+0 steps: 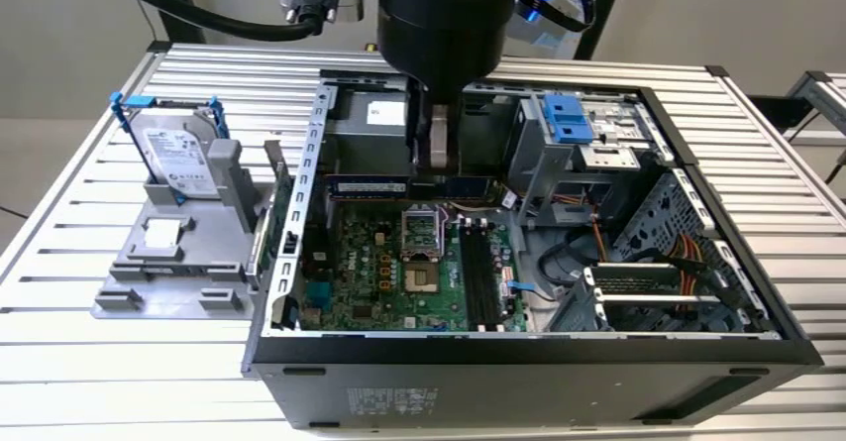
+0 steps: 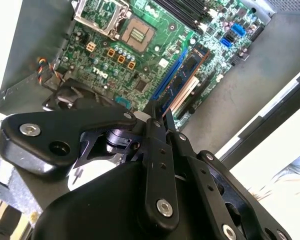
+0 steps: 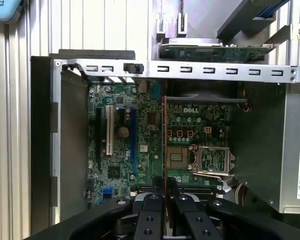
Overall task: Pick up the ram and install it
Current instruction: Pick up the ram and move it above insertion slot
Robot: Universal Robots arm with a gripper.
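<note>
**Ram gripped over the motherboard, not yet seated**

Reaches down with the Universal Robots arm [image 1: 443, 25] into the open computer case [image 1: 529, 382], laid flat with the motherboard [image 1: 390, 277] facing up. Hovers over the board beside the CPU socket [image 1: 420, 231], near one end of the long black slots [image 1: 482, 277]. Holds the ram [image 1: 372, 185], a thin bluish stick, clear of the board as far as can be judged, with the gripper [image 1: 441, 168] clenched around its middle; in the second wrist view, shows the fingers [image 2: 155, 145] pinching both faces of the stick.

Reads as the carry stage: pick-up done, insertion not begun. Carries the stick crosswise to the slots, so calls, by this reading, for a quarter turn of the wrist, a short shift onto a free slot, contacts downward and notch matched, then a straight, even press without rocking.

Around all this, a plain beige backdrop [image 1: 740, 15] and black cables [image 1: 212, 20] looping off the arm. Underneath, a slatted aluminium table [image 1: 133, 391] bearing the case, with the corner of a second slatted table [image 1: 826, 94] at the exterior view's right. On the exterior view's left, a grey plastic stand [image 1: 172, 263] just beside the case, and upright in it a silver hard drive in a blue frame [image 1: 178, 159], well apart from the gripper.
</note>
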